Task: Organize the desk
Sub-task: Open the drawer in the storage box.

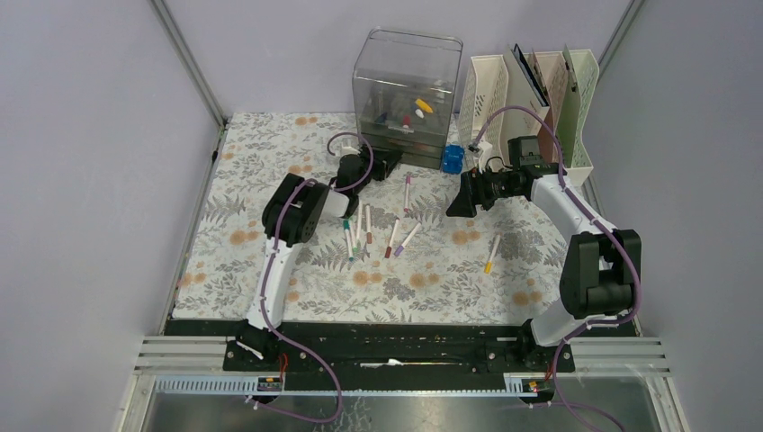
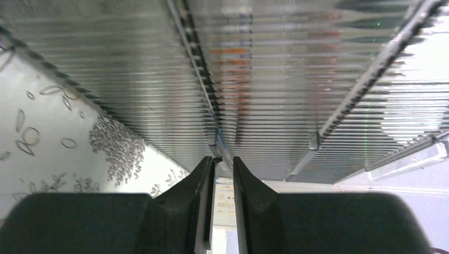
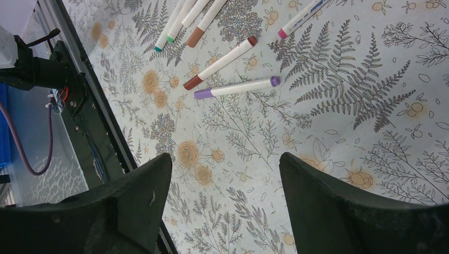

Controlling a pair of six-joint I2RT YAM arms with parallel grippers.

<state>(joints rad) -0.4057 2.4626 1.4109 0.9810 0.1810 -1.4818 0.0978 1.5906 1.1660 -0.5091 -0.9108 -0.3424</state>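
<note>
Fern-print desk (image 1: 432, 288), markers (image 1: 367, 229) mid-surface, clear bin (image 1: 405, 90) at far edge

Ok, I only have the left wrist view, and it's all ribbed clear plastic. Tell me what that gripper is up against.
Observer: The left gripper is at the foot of a clear bin standing at the far side of the desk.
Operator: Now list what's loose on the desk.
Observer: Several markers lie in a cluster near the middle, and a yellow marker lies apart on the right.
Operator: Report the right arm.
Observer: The right gripper is open and empty above the desk, to the right of the cluster.
</note>
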